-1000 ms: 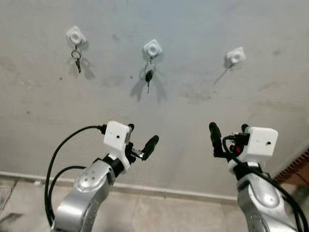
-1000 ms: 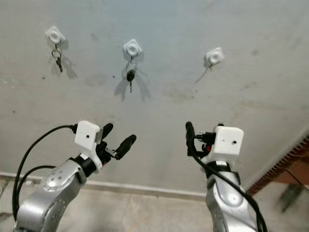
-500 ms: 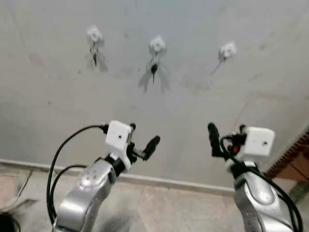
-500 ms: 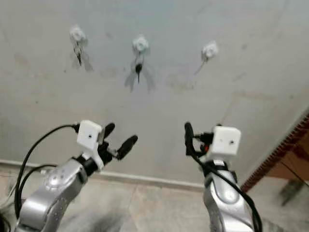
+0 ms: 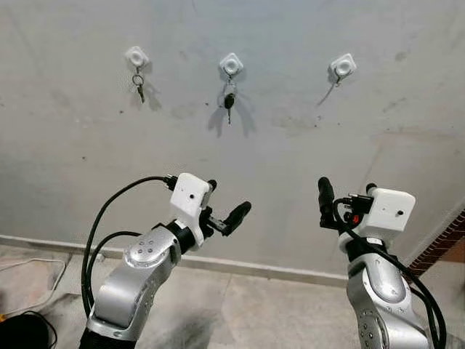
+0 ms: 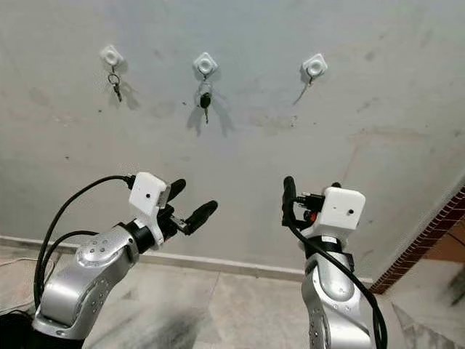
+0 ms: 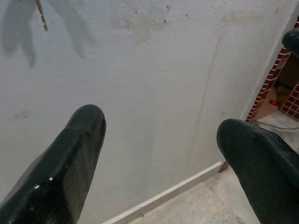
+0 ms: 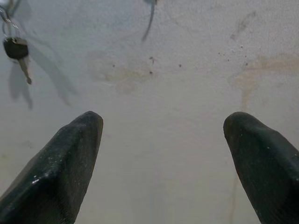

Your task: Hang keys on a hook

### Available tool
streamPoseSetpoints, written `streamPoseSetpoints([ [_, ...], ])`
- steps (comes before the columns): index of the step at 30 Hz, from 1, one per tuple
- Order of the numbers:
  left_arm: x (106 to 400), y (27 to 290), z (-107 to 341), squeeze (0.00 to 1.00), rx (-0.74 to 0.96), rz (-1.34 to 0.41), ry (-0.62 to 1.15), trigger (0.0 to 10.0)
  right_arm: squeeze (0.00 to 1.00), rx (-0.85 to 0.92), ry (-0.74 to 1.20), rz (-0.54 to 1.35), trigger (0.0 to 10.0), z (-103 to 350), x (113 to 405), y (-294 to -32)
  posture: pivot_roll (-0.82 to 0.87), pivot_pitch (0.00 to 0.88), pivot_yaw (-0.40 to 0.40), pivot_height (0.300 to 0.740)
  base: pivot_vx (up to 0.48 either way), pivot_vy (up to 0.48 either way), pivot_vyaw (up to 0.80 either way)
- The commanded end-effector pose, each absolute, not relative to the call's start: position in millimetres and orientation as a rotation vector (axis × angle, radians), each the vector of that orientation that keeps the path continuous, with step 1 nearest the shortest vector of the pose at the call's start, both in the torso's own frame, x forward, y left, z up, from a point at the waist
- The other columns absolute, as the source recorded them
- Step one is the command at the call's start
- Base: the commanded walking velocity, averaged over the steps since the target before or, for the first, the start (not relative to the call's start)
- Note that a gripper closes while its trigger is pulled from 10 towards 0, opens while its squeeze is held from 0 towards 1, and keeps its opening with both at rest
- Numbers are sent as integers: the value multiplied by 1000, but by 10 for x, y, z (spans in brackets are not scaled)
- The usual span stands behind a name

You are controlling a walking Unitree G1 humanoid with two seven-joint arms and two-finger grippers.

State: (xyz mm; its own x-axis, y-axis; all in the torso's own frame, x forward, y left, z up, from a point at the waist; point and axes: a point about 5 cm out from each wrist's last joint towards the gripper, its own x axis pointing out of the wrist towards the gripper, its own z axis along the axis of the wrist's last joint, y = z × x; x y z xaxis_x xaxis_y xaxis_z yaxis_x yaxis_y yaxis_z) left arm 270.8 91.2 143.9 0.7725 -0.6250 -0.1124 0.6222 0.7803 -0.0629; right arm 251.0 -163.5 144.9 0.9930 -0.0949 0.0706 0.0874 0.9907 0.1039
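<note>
- Nearest to you, the left gripper (image 5: 225, 207) is raised in front of the wall (image 5: 290, 182), well below the middle hook (image 5: 231, 64) and a touch to its left; its fingers stand wide apart with nothing between them.
- Your right gripper (image 5: 345, 196) is up at about the same height, below and to the right of the middle hook. In the right wrist view its fingers (image 8: 56, 172) are spread wide and hold nothing.
- Lower down, a pale skirting strip (image 5: 254, 267) runs along the foot of the wall where it meets the tiled floor (image 5: 254, 313), far beneath the middle hook.
- Far to the right of the middle hook and low down, you can see a bit of red brick edge (image 5: 439, 247).
- On the wall, the black-headed key (image 5: 229, 102) hangs from the middle hook on its ring, touching the wall just beneath it.
- To the left of the middle hook, a second white hook (image 5: 136, 57) carries a smaller key on a ring (image 5: 138, 83).
- To the right of the middle hook, a third white hook (image 5: 342, 66) is bare.
</note>
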Motion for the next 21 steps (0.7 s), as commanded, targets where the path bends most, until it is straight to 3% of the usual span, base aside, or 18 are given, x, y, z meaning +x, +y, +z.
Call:
streamPoseSetpoints([
  [1, 2697, 893, 1411, 0, -18, -685, 134, 10000, 0, 94, -75, -95, 10000, 1439, 2500, -1656, 106, 0, 2, 740, 0, 0, 0],
  [10, 2652, 869, 1338, 0, -65, -629, 149, 10000, 0, 59, -75, -83, 10000, 1482, 2533, -1727, 96, 0, -29, 740, 0, 0, 0],
  [21, 2677, 887, 1334, 0, -77, -604, 150, 10000, 0, 55, -62, -65, 10000, 1476, 2542, -1714, 90, 0, -33, 740, 0, 0, -800],
])
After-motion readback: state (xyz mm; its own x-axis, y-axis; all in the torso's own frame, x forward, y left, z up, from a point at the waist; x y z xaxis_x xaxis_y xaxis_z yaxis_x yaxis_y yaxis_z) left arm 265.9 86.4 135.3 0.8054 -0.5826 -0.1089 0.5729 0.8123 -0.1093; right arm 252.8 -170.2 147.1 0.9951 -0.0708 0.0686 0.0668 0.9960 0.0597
